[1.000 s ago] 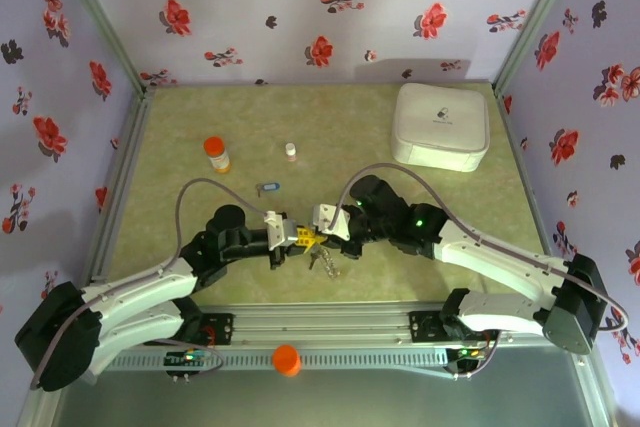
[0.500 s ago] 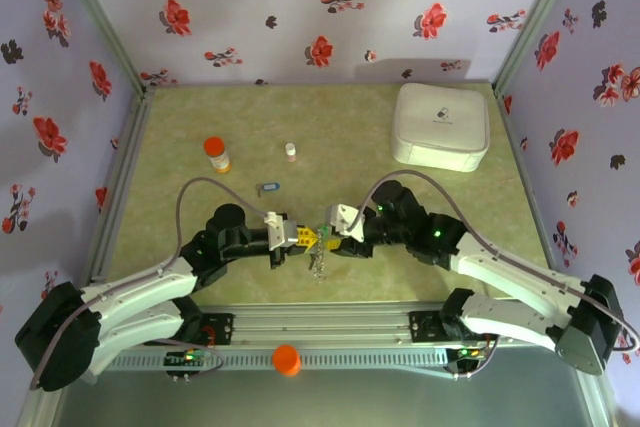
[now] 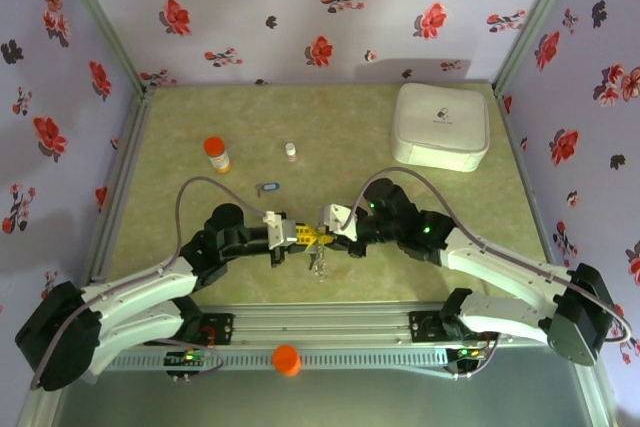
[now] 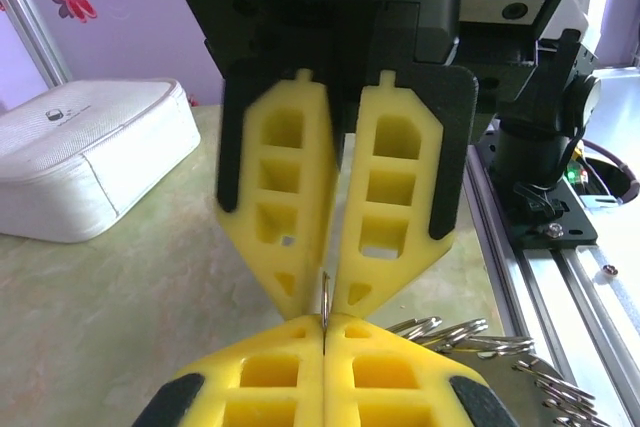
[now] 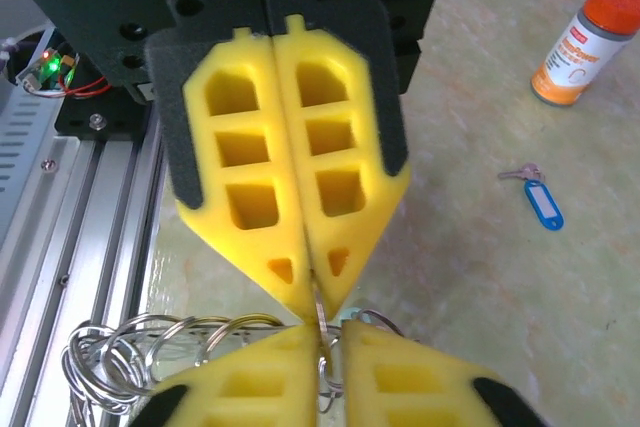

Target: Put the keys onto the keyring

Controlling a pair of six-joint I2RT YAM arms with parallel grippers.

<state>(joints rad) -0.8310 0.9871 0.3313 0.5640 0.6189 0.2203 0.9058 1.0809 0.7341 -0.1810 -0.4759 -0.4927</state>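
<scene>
The left gripper [image 4: 323,339] is clamped shut on the thin grey metal keyring [image 5: 100,367], over the middle of the green table's [image 3: 180,127] near edge (spare coils dangle below). The right gripper [image 4: 323,289] narrows to a slit round the same wire; I cannot tell whether it pinches. The wire should be kept taut and steady while its end is parted. The small blue-tagged key [image 3: 266,187] lies well apart, nearer the table's middle.

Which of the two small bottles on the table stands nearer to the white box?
The tiny pinkish-topped bottle. The larger orange-capped bottle stands farther to the left, so it is farther away from the white box.
</scene>
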